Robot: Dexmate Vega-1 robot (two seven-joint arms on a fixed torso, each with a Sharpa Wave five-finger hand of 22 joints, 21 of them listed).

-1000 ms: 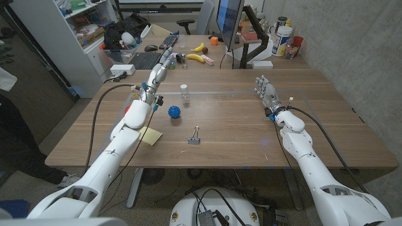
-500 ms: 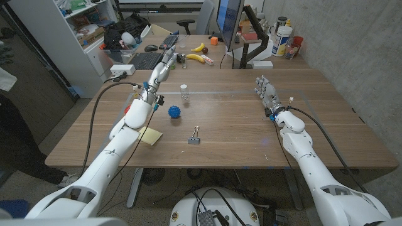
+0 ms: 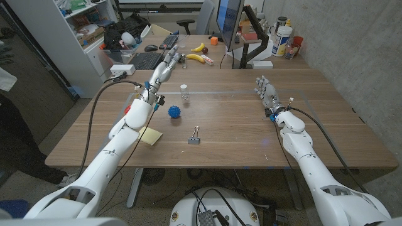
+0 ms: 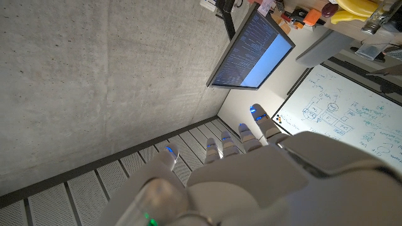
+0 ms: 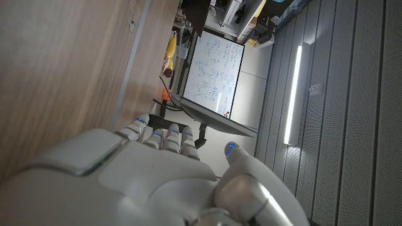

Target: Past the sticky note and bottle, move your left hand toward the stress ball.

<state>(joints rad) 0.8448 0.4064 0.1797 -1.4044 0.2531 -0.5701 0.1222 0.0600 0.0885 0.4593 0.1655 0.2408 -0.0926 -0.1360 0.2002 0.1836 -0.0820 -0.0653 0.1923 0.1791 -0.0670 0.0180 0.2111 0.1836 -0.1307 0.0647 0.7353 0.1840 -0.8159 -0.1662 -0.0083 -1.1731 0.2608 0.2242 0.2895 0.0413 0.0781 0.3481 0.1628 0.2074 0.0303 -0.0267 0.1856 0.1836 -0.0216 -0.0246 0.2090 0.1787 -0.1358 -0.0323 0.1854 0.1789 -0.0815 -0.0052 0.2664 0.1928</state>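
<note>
The left robot hand [image 3: 164,65] is stretched far out over the desk [image 3: 239,129], fingers long and apart, holding nothing, and from where I stand it sits high and well beyond the ball [image 3: 174,112]. The blue spiky ball lies on the wood just beside that arm's wrist, between the yellow note [image 3: 151,135] nearer the front edge and the small clear bottle [image 3: 184,91] further back. A binder clip [image 3: 195,137] lies near the front, off to the side of the note. So the reach is under way but, by my reckoning, it has overshot: the fingertips point toward the keyboard end of the room, and the wrist camera is looking at wall and monitor, not at the desk. What's wanted next, I'd say, is to draw the hand back and down so the palm comes over the ball, minding the bottle close by, which looks light and easy to tip. The right robot hand [image 3: 266,91] waits across the desk, fingers apart, nothing in it. Against a second ago, the left hand has crept further forward and a touch higher; the ball, note, bottle and clip haven't budged, nor has the right hand.
</note>
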